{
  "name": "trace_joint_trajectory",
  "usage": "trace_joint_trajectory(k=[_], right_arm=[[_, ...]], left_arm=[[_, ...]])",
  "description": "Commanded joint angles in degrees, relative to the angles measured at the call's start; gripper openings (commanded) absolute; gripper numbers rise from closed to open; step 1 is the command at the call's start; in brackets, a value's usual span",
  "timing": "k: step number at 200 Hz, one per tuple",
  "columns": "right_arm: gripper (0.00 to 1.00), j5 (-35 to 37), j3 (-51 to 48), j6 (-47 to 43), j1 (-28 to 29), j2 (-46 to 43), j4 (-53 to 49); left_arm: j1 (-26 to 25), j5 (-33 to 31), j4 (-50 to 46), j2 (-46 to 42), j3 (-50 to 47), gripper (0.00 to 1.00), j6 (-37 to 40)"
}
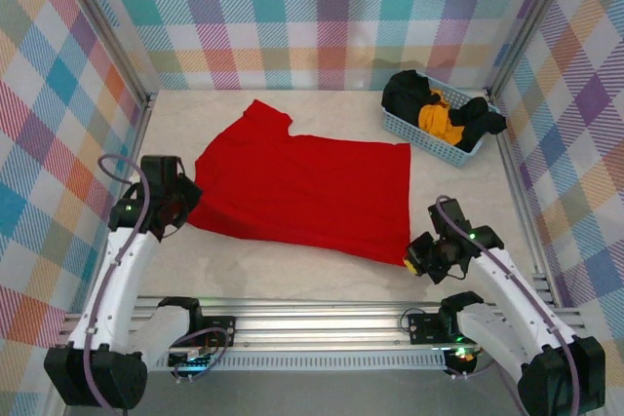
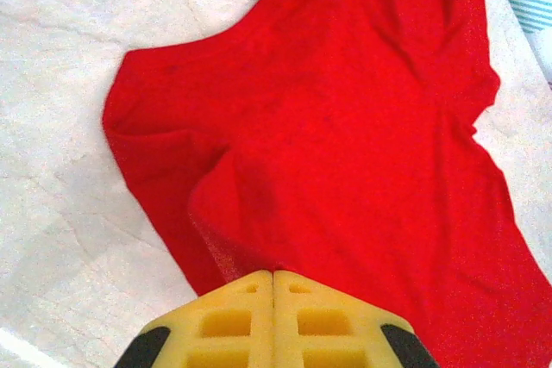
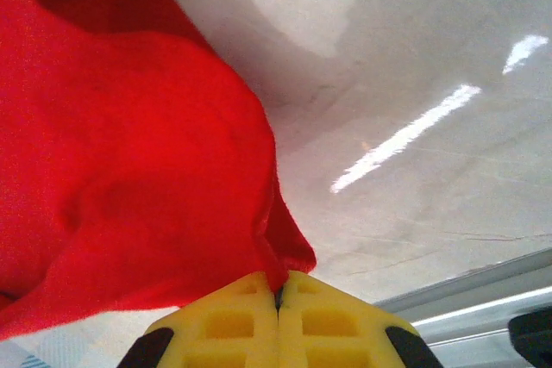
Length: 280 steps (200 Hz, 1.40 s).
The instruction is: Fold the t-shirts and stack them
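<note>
A bright red t-shirt (image 1: pixel 307 187) lies spread across the middle of the table, one sleeve pointing toward the back. My left gripper (image 1: pixel 190 209) is at the shirt's left edge. In the left wrist view its yellow fingers (image 2: pixel 250 299) are pressed together, shut on a fold of the red t-shirt (image 2: pixel 345 127). My right gripper (image 1: pixel 410 258) is at the shirt's near right corner. There its yellow fingers (image 3: pixel 233 316) pinch the red t-shirt's hem (image 3: pixel 129 170), which hangs lifted off the table.
A light blue lattice basket (image 1: pixel 429 143) stands at the back right, holding a black t-shirt (image 1: pixel 405 93) and an orange-yellow one (image 1: pixel 439 116). Checked walls enclose the table on three sides. A metal rail (image 1: pixel 322 319) runs along the near edge.
</note>
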Motion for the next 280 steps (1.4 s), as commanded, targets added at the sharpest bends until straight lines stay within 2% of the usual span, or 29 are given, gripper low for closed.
trace_joint_trajectory(k=[1, 26, 44, 64, 76, 101, 158, 176, 210, 235, 255, 280], right_arm=[[0.01, -2.87, -2.32, 1.68, 0.30, 0.60, -0.30], [0.07, -4.29, -1.43, 1.29, 0.42, 1.18, -1.70], [0.28, -3.01, 1.15, 0.62, 0.41, 0.12, -6.20], [0.40, -0.75, 3.80, 1.03, 0.38, -2.03, -9.37], [0.40, -0.83, 4.20, 2.10, 0.42, -2.27, -9.45], [0.32, -2.28, 1.78, 5.87, 0.98, -2.61, -5.86], [0.33, -2.80, -4.39, 16.57, 1.22, -2.24, 1.54], [0.33, -1.73, -5.21, 19.89, 1.22, -1.57, 4.32], [0.34, -1.35, -6.19, 19.93, 1.30, 5.61, 9.35], [0.35, 1.98, -5.96, 18.28, 1.18, 8.39, 11.33], [0.35, 0.92, -6.82, 17.61, 1.17, 11.46, 13.18], [0.25, 1.21, -8.32, 17.38, 1.21, 13.20, 16.32]], left_arm=[[0.50, -1.70, -0.44, -2.49, -1.53, 0.00, -1.39], [0.50, -2.49, -2.17, -5.34, -4.05, 0.00, -1.76], [0.48, -2.25, -2.43, -7.85, -6.25, 0.00, -2.03], [0.46, -1.31, -2.78, -9.00, -8.02, 0.00, -1.82], [0.50, -0.76, -2.91, -9.43, -9.06, 0.00, -1.79], [0.50, -1.34, -4.37, -10.71, -10.14, 0.00, -2.12], [0.50, -8.94, -8.94, -11.53, -8.04, 0.00, -2.19], [0.50, -9.38, -8.83, -11.64, -7.61, 0.00, -2.00], [0.47, -7.82, -7.25, -10.93, -7.75, 0.00, -2.04], [0.51, -7.20, -6.44, -10.83, -7.27, 0.00, -1.33], [0.50, -6.89, -6.25, -10.39, -6.71, 0.00, -0.90], [0.50, -6.72, -5.82, -10.47, -6.83, 0.00, -0.86]])
